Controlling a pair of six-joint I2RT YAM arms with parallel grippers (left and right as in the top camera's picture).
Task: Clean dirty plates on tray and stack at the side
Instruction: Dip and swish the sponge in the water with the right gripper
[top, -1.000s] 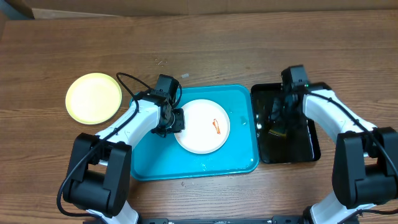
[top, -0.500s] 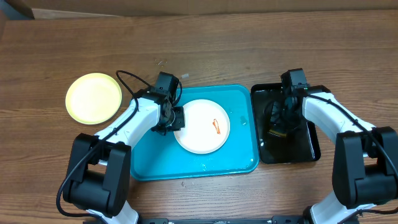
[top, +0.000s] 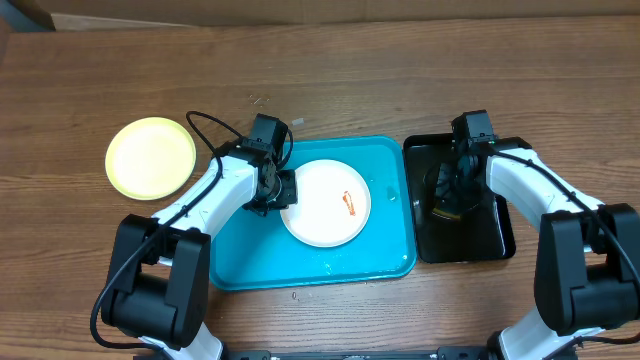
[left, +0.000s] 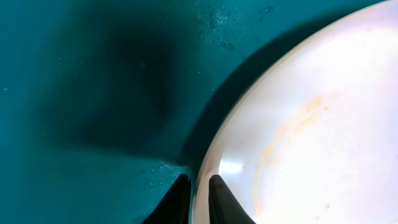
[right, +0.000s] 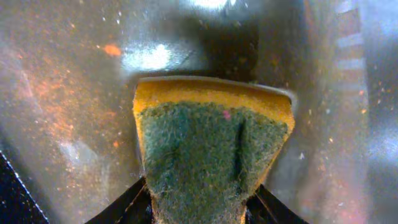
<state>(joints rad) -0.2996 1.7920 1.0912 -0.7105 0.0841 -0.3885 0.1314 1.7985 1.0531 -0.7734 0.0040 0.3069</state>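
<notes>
A white plate (top: 325, 202) with an orange-red smear lies on the turquoise tray (top: 250, 255). My left gripper (top: 284, 190) sits at the plate's left rim. In the left wrist view its two fingertips (left: 217, 198) straddle the white plate's (left: 323, 124) rim, one over the tray floor (left: 93, 93) and one on the plate's inside, still slightly open around it. A pale yellow plate (top: 150, 157) rests on the table at the left. My right gripper (top: 448, 195) is low in the black tray (top: 495, 235), shut on a yellow-and-green sponge (right: 211, 149).
The black tray's floor (right: 62, 124) is wet and speckled with orange bits. It stands right against the turquoise tray's right side. Droplets lie on the turquoise tray near its front right corner. Small scraps lie on the wood behind the tray.
The left jaws have closed in on the white plate's rim. The right jaws have narrowed a little on the sponge. Both arms have hardly shifted.
</notes>
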